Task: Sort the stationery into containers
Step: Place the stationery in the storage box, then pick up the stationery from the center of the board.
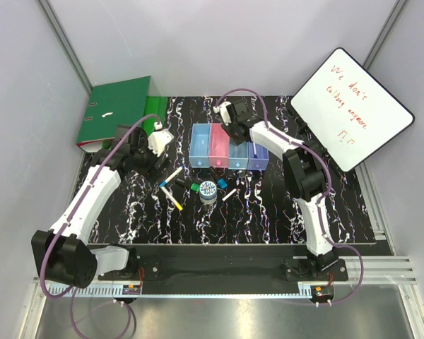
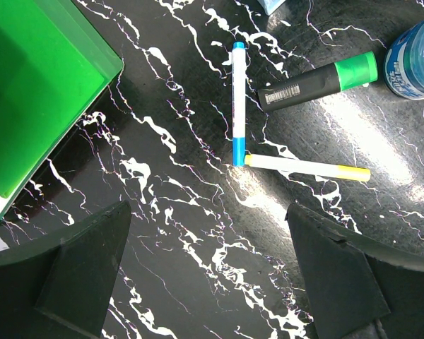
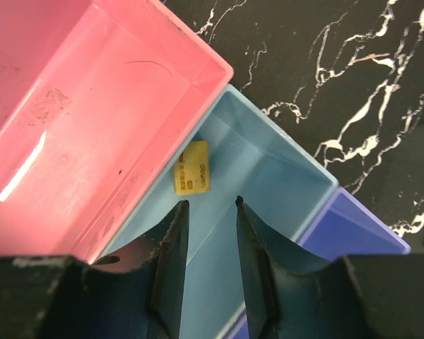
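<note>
Stationery lies loose on the desk (image 2: 162, 268): a blue-capped marker (image 2: 237, 106) and a yellow-capped marker (image 2: 307, 168) meet in an L, a blue jar (image 2: 413, 60) near them. The left end effector (image 2: 206, 219) hangs above them, spread wide and empty. The right end effector (image 3: 209, 208) hovers over the blue bin (image 3: 283, 176), slightly parted with nothing between, and a yellow piece (image 3: 192, 167) lies on that bin's floor by the wall shared with the pink bin (image 3: 92, 127).

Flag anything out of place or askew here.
Nothing looks spilled or broken. Unsorted on the black marbled table: a thin blue-capped white marker and a thin yellow-capped white marker meet at an angle, a black green-capped highlighter slanted beside them.
</note>
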You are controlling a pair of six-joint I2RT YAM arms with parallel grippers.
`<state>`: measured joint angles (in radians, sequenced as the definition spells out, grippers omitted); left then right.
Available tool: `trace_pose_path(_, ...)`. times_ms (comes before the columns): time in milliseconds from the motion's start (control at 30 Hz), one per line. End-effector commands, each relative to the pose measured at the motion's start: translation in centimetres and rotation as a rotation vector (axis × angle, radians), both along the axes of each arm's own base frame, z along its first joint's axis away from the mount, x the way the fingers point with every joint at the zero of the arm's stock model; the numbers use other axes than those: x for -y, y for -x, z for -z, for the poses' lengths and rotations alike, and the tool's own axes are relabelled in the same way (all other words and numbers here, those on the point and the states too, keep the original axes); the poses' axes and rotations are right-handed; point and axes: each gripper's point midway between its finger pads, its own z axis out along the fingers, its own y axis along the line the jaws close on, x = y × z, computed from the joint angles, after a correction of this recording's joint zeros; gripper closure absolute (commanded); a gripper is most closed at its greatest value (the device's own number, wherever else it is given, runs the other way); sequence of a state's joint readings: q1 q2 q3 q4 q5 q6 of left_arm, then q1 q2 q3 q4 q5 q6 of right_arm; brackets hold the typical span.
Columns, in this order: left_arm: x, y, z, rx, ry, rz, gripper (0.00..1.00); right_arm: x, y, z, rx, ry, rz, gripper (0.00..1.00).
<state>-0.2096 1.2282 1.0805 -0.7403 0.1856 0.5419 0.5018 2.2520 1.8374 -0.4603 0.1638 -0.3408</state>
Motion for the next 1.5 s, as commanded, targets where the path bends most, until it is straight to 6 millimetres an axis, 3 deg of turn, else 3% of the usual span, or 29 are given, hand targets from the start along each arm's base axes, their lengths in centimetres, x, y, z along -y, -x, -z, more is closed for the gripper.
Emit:
trace_pose_path(0, 0.2, -1.1, -3.2, 0.101, 0.016, -0.003, 0.01, 0.2, -0.2, -9.4, 0.160, -0.084, 0.009, 0.61)
trace_pose_path(33, 0.2, -1.1, -3.3, 0.104, 0.017, -0.001, 0.01, 0.4, 0.3, -11.6, 0.189, -0.103, 0.004, 0.61)
trace_pose_path(100, 0.1, -1.0, -3.8, 0.117, 0.013, 0.001, 0.01, 1.0, 1.6, -12.2, 0.179, -0.094, -0.012, 0.60)
trace_pose_path(133, 0.0, -1.0, -3.9, 0.124, 0.008, 0.001, 0.01, 1.2, 2.4, -14.1, 0.202, -0.111, -0.028, 0.61)
trace_pose_path(167, -0.1, -1.0, -3.9, 0.126, 0.002, 0.004, 0.01, 1.4, 3.1, -14.1, 0.192, -0.098, -0.055, 0.61)
trace_pose_path(200, -0.1, -0.9, -3.9, 0.125, -0.002, 0.005, 0.01, 1.3, 4.5, -15.4, 0.181, -0.111, -0.100, 0.61)
trace_pose_path(267, -0.3, -0.7, -3.7, 0.122, -0.010, 0.004, 0.01, 1.3, 6.2, -15.7, 0.161, -0.102, -0.181, 0.59)
trace_pose_path(300, -0.3, -0.6, -3.5, 0.120, -0.012, 0.008, 0.01, 1.0, 8.2, -16.1, 0.111, -0.124, -0.244, 0.59)
trace_pose_path(367, -0.2, 0.0, -3.0, 0.109, -0.010, 0.017, 0.01, 0.6, 10.4, -16.2, 0.052, -0.154, -0.307, 0.56)
trace_pose_path(400, -0.3, 0.0, -2.8, 0.107, -0.012, 0.016, 0.01, 0.0, 12.8, -16.5, -0.005, -0.194, -0.372, 0.54)
trace_pose_path(467, -0.3, 0.3, -2.4, 0.101, -0.024, 0.021, 0.01, -1.3, 16.0, -15.6, -0.060, -0.174, -0.493, 0.46)
trace_pose_path(500, -0.4, 0.4, -2.2, 0.100, -0.031, 0.021, 0.01, -1.6, 17.8, -15.3, -0.077, -0.140, -0.553, 0.38)
trace_pose_path(567, -0.6, 0.6, -2.1, 0.103, -0.042, 0.027, 0.01, -2.9, 21.0, -13.0, -0.100, -0.032, -0.720, 0.29)
trace_pose_path(600, -0.6, 0.8, -2.0, 0.104, -0.043, 0.032, 0.01, -3.0, 21.8, -12.5, -0.107, 0.001, -0.758, 0.19)
trace_pose_path(667, -0.7, 1.1, -2.0, 0.115, -0.057, 0.045, 0.01, -3.8, 23.6, -11.3, -0.130, 0.047, -0.854, 0.13)
trace_pose_path(800, -1.5, 1.5, -2.2, 0.141, -0.094, 0.034, 0.01, -5.7, 24.0, -9.9, -0.153, 0.107, -0.947, 0.01)
trace_pose_path(1233, -1.8, 4.1, -2.3, 0.156, 0.065, -0.171, 0.01, -12.4, 23.8, -6.2, -0.235, 0.128, -1.063, 0.00)
trace_pose_path(1467, -2.3, 4.4, -2.9, 0.192, 0.066, -0.193, 0.01, -13.7, 23.7, -3.6, -0.283, 0.124, -1.064, 0.00)
